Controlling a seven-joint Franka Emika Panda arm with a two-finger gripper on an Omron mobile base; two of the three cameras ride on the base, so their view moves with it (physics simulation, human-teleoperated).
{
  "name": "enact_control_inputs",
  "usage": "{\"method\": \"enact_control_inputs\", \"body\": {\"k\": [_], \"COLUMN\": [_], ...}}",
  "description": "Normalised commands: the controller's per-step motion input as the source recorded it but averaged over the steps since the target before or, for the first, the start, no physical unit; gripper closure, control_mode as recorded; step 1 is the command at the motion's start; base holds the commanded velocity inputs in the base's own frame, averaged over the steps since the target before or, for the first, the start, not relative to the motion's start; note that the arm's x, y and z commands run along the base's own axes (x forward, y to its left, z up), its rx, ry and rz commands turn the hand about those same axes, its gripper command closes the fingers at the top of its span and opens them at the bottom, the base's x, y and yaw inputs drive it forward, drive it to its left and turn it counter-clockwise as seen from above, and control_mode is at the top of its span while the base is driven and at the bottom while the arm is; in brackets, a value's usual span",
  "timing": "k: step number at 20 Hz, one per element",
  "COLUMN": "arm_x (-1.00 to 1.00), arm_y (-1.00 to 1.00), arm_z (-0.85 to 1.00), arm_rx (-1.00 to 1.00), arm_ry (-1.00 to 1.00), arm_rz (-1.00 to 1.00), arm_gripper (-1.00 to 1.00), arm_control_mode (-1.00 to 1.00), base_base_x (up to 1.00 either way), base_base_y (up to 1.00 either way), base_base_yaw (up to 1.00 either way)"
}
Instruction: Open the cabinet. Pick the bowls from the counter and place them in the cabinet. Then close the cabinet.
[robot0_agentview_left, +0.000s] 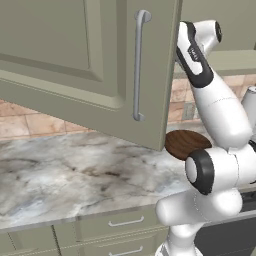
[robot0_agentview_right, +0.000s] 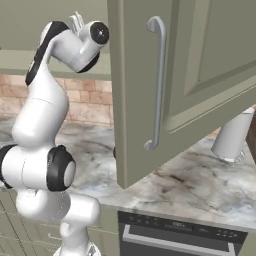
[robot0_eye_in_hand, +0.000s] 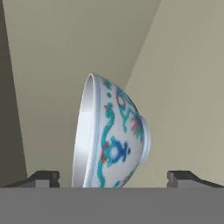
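The cabinet door (robot0_agentview_left: 75, 60) (robot0_agentview_right: 200, 75) stands swung open, its long silver handle (robot0_agentview_left: 139, 65) facing me. My arm reaches up past the door's edge, and the gripper (robot0_agentview_right: 77, 20) points into the cabinet. In the hand view the white bowl with the blue, green and red pattern (robot0_eye_in_hand: 113, 140) rests among the cabinet's olive inner walls. It lies between my fingertips (robot0_eye_in_hand: 43, 177), which stand wide apart and clear of it, so the gripper (robot0_eye_in_hand: 113, 177) is open. The dark brown wooden bowl (robot0_agentview_left: 187, 144) sits on the marble counter (robot0_agentview_left: 75, 175) behind my arm.
A pale grey cylindrical container (robot0_agentview_right: 232, 137) stands on the counter (robot0_agentview_right: 200, 185) to the right, under the open door. Drawers with short handles (robot0_agentview_left: 125, 222) run below the counter. A dark appliance front (robot0_agentview_right: 175, 235) lies beside my base.
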Motion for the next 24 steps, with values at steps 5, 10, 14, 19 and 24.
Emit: {"method": "enact_control_inputs", "body": {"k": [5,10,14,19,24], "arm_x": [-1.0,-1.0,-1.0,-1.0,-0.85], "arm_y": [-0.76,-0.65,-0.48,-0.27,-0.23], "arm_z": [-0.3,-0.39,-0.84,-1.0,-1.0], "arm_rx": [-0.06,-0.04,-0.16,-0.27,-0.31], "arm_ry": [0.01,-0.01,0.0,0.0,0.01], "arm_rz": [-0.12,-0.14,-0.17,-0.18,-0.16], "arm_gripper": [-1.0,-1.0,-1.0,-1.0,-1.0], "arm_control_mode": [-1.0,-1.0,-1.0,-1.0,-1.0], "base_base_x": [0.0,0.0,0.0,0.0,0.0], "base_base_y": [0.0,0.0,0.0,0.0,0.0], "base_base_yaw": [0.0,0.0,0.0,0.0,0.0]}}
